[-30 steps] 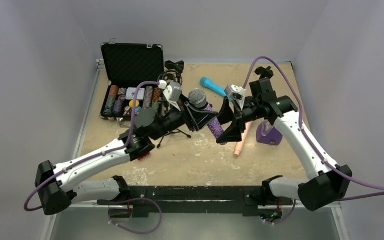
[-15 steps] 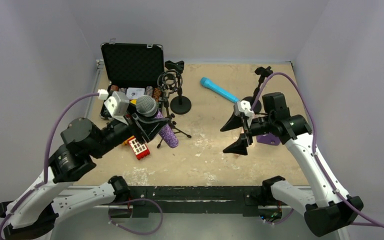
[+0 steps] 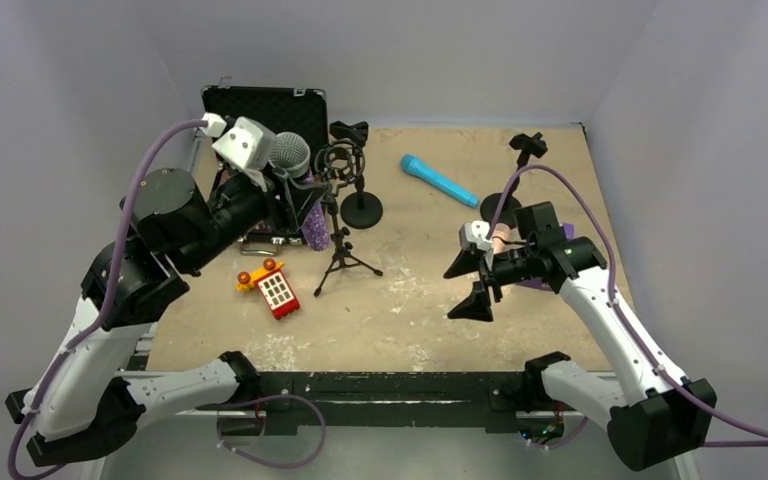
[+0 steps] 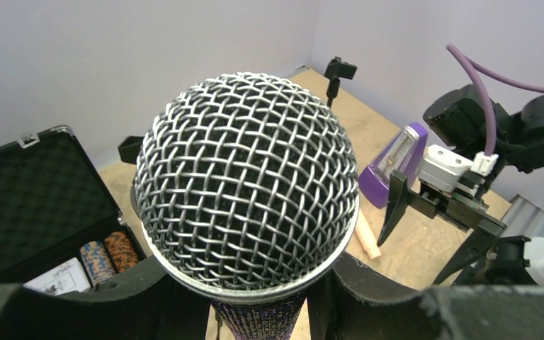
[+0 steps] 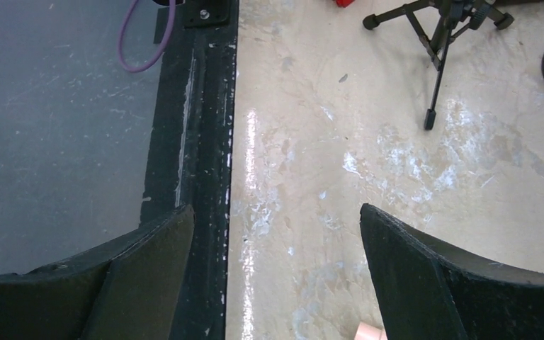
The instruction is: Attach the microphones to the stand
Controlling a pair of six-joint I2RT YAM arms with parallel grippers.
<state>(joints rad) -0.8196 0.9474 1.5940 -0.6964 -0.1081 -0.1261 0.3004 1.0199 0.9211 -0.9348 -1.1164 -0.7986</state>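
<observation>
Purple microphone (image 3: 290,155) aloft, gripped by the left tool (image 3: 298,200)
Left tool clamps the glittery body just under the mesh head, near the case (image 3: 265,115), beside the tripod stand (image 3: 340,250); right tool (image 3: 467,285) gapes empty over the table (image 3: 410,310) (pink microphone (image 3: 500,237) behind it); lowering off-line could topple the light tripod, I judge.

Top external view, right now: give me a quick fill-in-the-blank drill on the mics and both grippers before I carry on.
1. The left gripper has its jaws ___ on the purple microphone.
2. The right gripper has its jaws ___ and holds nothing.
3. The blue microphone lies on the table, touched by ___ gripper.
4. The black case at the back left has its lid ___.
Missing words: shut; open; neither; open
</observation>
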